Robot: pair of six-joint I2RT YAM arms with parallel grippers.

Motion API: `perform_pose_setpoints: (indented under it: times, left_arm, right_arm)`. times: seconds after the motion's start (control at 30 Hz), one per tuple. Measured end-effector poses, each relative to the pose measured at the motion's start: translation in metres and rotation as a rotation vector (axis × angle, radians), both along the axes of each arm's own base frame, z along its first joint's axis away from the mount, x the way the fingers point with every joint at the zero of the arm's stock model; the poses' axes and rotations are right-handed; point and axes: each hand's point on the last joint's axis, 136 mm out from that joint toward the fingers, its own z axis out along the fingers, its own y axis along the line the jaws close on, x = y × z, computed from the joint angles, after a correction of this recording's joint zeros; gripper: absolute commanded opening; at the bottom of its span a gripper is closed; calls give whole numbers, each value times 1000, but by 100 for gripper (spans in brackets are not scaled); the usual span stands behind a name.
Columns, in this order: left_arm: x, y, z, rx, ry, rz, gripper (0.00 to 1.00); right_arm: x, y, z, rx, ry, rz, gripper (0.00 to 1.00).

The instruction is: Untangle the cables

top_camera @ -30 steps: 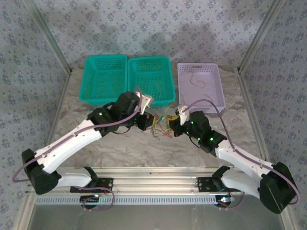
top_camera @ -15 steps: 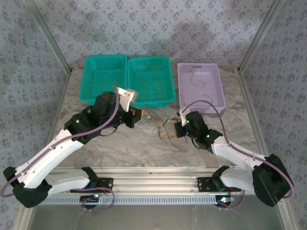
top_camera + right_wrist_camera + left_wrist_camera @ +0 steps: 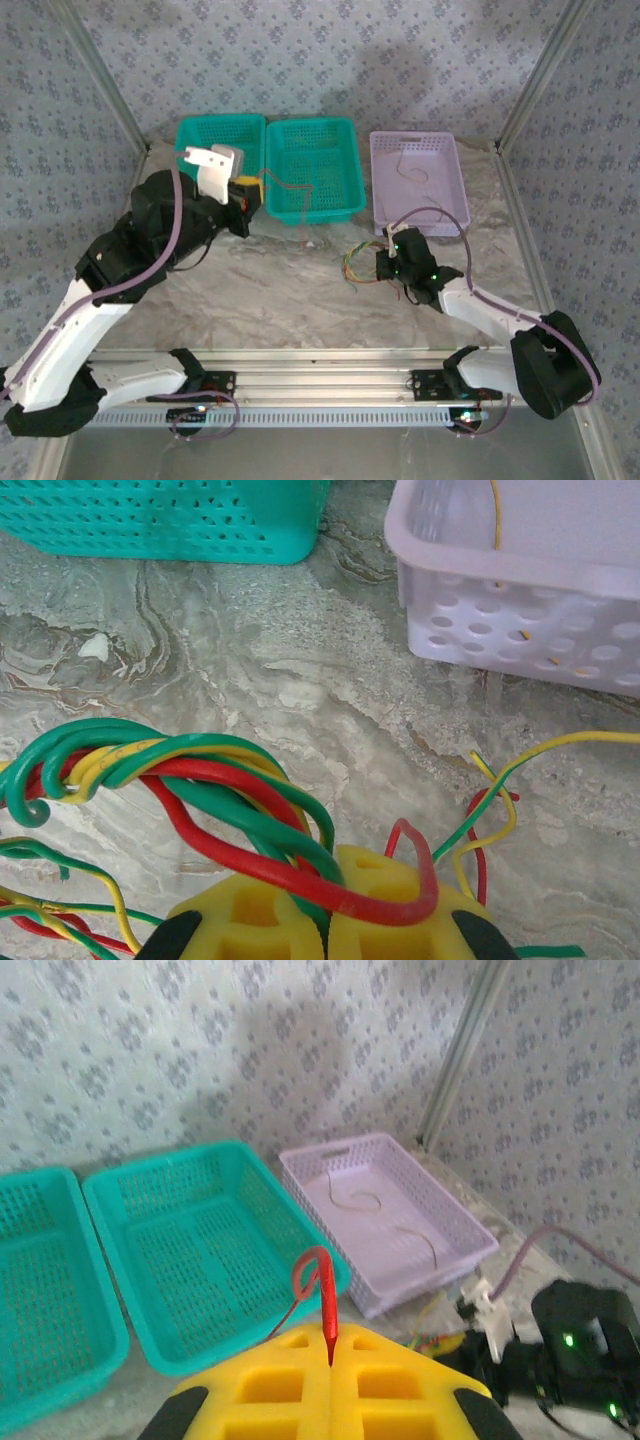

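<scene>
Our left jaws, in the upper left of the top view, are pressed together on a single thin red wire point(image 3: 324, 1295). It looks free of the knot and hangs beside the two teal plastic baskets point(image 3: 345, 130). Two thin wires point(image 3: 352, 1200) already lie in the lavender perforated basket point(image 3: 452, 200). Our right jaws are clamped on the tangle of green, yellow and red cables point(image 3: 180, 770), just right of centre on the marbled counter point(image 3: 270, 290). We judge the job partly done, with several strands left knotted.
</scene>
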Motion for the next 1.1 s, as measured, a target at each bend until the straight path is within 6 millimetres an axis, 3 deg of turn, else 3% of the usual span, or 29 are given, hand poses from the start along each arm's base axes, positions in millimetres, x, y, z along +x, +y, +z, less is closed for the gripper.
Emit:
perform_pose_setpoints:
  times: [0.1,0.27,0.5,0.7,0.9,1.03,1.1]
  left_arm:
    - [12,-5,13,29,-47,24,0]
    - [46,-21,18,103,-109,73,0]
    - [111,-39,-13,183,-111,137,0]
    - [171,-50,-56,218,-65,170,0]
    - [234,-65,-135,285,61,178,0]
    - [258,-78,-178,316,142,163,0]
    - [264,-86,-196,320,180,144,8]
  right_arm:
    - [0,-1,-1,10,-12,-3,0]
    - [-8,-1,7,63,-74,15,0]
    - [-24,6,26,131,-159,68,0]
    - [-38,10,45,198,-236,121,0]
    - [-47,13,63,252,-293,159,0]
    - [-49,15,66,264,-301,171,0]
    - [-49,15,67,267,-303,175,0]
